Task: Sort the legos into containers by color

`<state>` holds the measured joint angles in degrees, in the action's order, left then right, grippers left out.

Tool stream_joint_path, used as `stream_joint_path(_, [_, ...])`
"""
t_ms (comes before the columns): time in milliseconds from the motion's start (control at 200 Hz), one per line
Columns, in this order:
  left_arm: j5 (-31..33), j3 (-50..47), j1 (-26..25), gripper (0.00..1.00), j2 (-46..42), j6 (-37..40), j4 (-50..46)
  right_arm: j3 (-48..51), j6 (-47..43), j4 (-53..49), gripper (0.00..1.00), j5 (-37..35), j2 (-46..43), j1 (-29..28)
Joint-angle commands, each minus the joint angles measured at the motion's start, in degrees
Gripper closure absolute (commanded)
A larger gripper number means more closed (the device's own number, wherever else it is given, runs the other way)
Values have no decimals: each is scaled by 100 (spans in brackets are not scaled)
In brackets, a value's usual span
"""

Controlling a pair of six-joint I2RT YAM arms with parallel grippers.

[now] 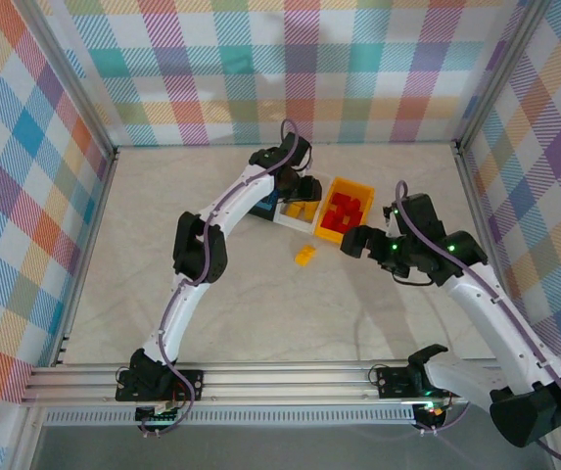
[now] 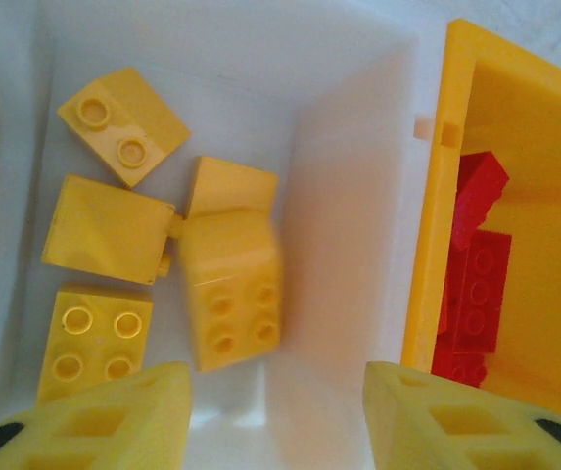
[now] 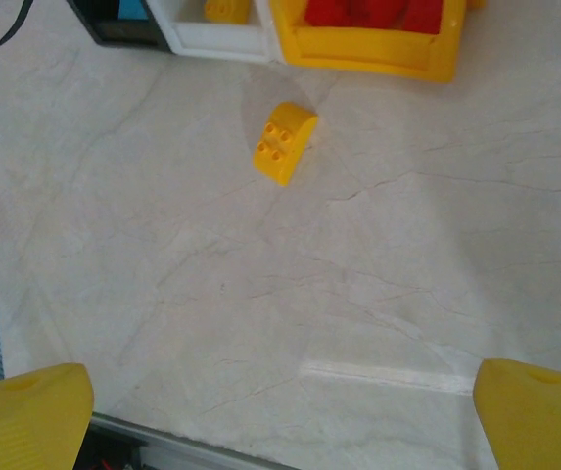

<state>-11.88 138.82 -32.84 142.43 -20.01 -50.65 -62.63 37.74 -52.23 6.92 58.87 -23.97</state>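
My left gripper hangs over the white container, open, with nothing between its fingers. In the left wrist view the left gripper looks down on several yellow legos lying in the white container. One of them, a blurred yellow lego, is just ahead of the jaws. Red legos fill the yellow-orange container beside it. One yellow lego lies alone on the table in front of the row. My right gripper is wide open and empty, above bare table to the right of that lego.
The black container ends the row on the left, with blue showing inside it. The white container and the yellow-orange container stand at the far middle of the table. Checked walls enclose the table on three sides.
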Motion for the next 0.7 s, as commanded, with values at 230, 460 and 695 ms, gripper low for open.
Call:
stream_joint_path(230, [-63, -59, 50, 43, -315, 36, -82, 207, 103, 104, 0, -130, 67, 32])
stream_joint_path(460, [82, -200, -3, 42, -710, 347, -471, 295, 80, 373, 0, 59, 181, 33])
stream_joint_path(695, [369, -1397, -326, 40, -1640, 1026, -722, 339, -38, 502, 0, 132, 283, 41])
